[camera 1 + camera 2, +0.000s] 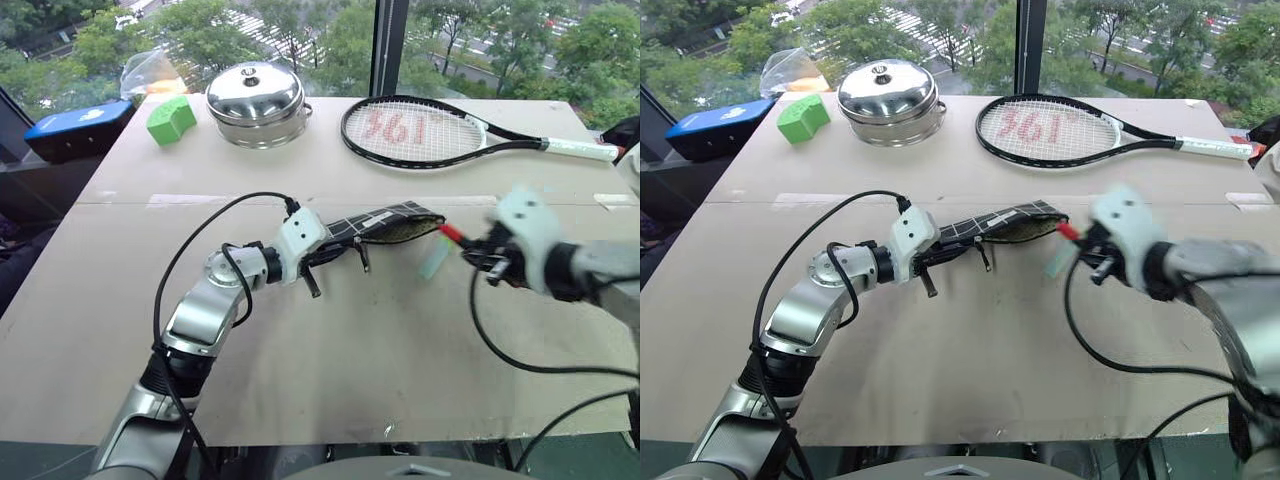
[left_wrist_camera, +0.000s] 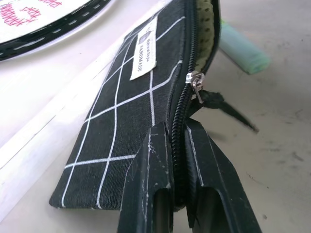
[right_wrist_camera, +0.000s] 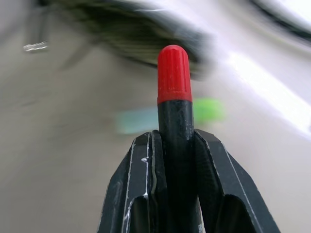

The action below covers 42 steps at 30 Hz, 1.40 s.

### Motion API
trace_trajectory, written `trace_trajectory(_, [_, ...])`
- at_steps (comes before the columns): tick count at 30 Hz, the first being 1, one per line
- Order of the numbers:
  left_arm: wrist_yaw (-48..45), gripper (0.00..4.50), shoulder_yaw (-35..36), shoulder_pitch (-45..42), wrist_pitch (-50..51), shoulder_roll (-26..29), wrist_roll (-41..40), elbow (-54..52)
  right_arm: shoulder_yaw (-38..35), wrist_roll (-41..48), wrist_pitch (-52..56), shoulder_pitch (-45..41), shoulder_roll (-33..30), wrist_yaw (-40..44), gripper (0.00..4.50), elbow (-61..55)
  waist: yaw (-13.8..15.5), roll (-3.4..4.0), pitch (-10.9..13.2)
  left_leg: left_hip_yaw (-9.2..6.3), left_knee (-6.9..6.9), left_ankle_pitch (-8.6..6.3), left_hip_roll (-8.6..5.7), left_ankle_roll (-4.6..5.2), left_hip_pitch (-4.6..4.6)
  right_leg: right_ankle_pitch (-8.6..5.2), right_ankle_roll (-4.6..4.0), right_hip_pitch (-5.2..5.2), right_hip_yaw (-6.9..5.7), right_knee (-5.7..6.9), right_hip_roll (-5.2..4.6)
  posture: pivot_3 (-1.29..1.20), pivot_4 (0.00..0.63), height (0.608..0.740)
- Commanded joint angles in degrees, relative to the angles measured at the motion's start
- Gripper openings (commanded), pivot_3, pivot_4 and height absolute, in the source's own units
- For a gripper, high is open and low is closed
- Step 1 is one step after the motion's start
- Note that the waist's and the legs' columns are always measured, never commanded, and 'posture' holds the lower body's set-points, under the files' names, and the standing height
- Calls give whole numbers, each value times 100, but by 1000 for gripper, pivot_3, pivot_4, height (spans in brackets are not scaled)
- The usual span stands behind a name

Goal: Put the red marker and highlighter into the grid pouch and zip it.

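Pouch: grid pouch (image 1: pixel 385 222), flat black fabric crossed by white grid lines, small white label on the side, black zipper with a silver slider and a dangling black pull. Mouth gaping at the end toward the table's (image 1: pixel 330 350) right edge, pale dotted lining visible inside. Held off the surface near the middle of the table, pinched at its closed end along the zipper seam by the left gripper (image 2: pixel 177 141), fingers pressed together on the fabric.

Marker: red marker (image 3: pixel 175 111), slim black barrel with a rounded red tip pointing toward the pouch's open mouth. Clamped between the two black fingers of the right gripper (image 3: pixel 176 138), above the table a little toward its right edge, tip just beside the pouch opening but apart from it.

Highlighter: highlighter (image 1: pixel 435 260), short and stubby, pale whitish-green body with a brighter green cap. Lying on the table just below the pouch's open end, between the two grippers, untouched.

Along the far edge: tennis racket (image 1: pixel 440 132) toward the far right corner, steel lidded pot (image 1: pixel 257 103) mid-edge, green block (image 1: pixel 170 118) toward the far left corner.
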Motion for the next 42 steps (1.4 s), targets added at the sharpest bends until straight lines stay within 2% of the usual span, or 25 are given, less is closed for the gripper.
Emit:
trace_trajectory(1, [-32, 0, -31, -43, -59, -35, -53, -352, 944, 2, -536, -545, -219, 35, 299, 635, 16, 0, 1, 0, 0, 1, -3, -1, -5, 0, 1, -1, -1, -2, 0, 0, 150, 740])
trace_trajectory(13, [-48, 0, -261, 318, -141, 107, 131, -952, 2414, -431, -1994, -1870, 28, 318, 298, 2328, 33, 1, 2, 8, 39, 0, -20, 0, -25, 4, 11, 2, -4, -8, -40, 0, 150, 740])
trace_trajectory(20, [63, 0, -293, 377, -88, 80, 181, -1070, 2802, -730, -2683, -2188, -203, 835, 298, 2611, 34, 5, 4, 7, 38, 0, -19, -1, -23, 4, 11, 2, -9, -5, -40, 0, 150, 740])
trace_trajectory(24, [67, 0, -336, 402, -72, 35, 149, -1094, 3306, -1485, -3907, -2203, -54, 935, 298, 2980, 16, 5, 4, 12, 38, 0, -19, -1, -21, 5, 12, 3, -7, -5, -44, 0, 150, 740])
trace_trajectory(27, [45, 0, -335, 403, -10, -9, 80, -1080, 3167, -1492, -4863, -2110, 436, 1215, 298, 3573, -12, 5, 4, 15, 38, 1, -19, -2, -16, 4, 12, 3, -5, -2, -39, 0, 150, 740])
trace_trajectory(29, [47, 0, -292, 409, 92, -28, 24, -1088, 3215, -1683, -5212, -2149, 584, 1408, 1373, 4086, -9, 5, 4, 17, 38, 4, -16, -6, -12, 5, 13, 4, 0, 1, -29, 0, 150, 740])
trace_trajectory(30, [55, 0, -247, 414, 167, -38, -17, -1088, 3215, -1741, -5339, -2130, 549, 1552, 1373, 4193, 14, 7, 5, 17, 38, 5, -16, -8, -12, 5, 13, 4, -2, 2, -24, 0, 150, 740])
trace_trajectory(31, [63, 0, -217, 415, 224, -44, -48, -1091, 3195, -1780, -5432, -2108, 524, 1674, 2118, 4252, 41, 7, 5, 15, 38, 5, -16, -9, -13, 5, 13, 5, -8, 2, -20, 0, 150, 740])
trace_trajectory(35, [150, 0, 64, 503, 677, -31, -308, -1075, 2588, -1658, -5371, -1984, 121, 1979, 3745, 3864, 68, 7, 6, 18, 40, 5, -17, -8, -18, 4, 13, 5, -4, -2, -22, 0, 150, 740])
trace_trajectory(36, [165, 0, 114, 520, 789, -26, -372, -1084, 2365, -1474, -5219, -1932, 27, 2081, 4303, 3680, 72, 8, 6, 18, 41, 5, -17, -8, -21, 4, 13, 4, -5, -3, -29, 0, 150, 740])
trace_trajectory(37, [178, 0, 166, 535, 884, -25, -432, -1095, 2027, -1131, -4912, -1853, -87, 2231, 4468, 3427, 76, 8, 6, 17, 41, 5, -17, -8, -19, 5, 13, 4, -5, -4, -33, 0, 150, 740])
trace_trajectory(39, [198, 0, 220, 548, 987, 1, -499, -1113, 1386, -522, -4277, -1685, -248, 2393, 4468, 2998, 87, 8, 6, 15, 40, 5, -15, -9, -16, 5, 13, 5, -7, -1, -38, 0, 150, 740])
trace_trajectory(42, [208, 0, 255, 555, 997, 78, -471, -1100, 496, 54, -3392, -1337, -340, 2173, 4468, 2464, 115, 6, 5, 10, 39, 5, -13, -9, -14, 5, 12, 6, -11, 0, -38, 0, 150, 740])
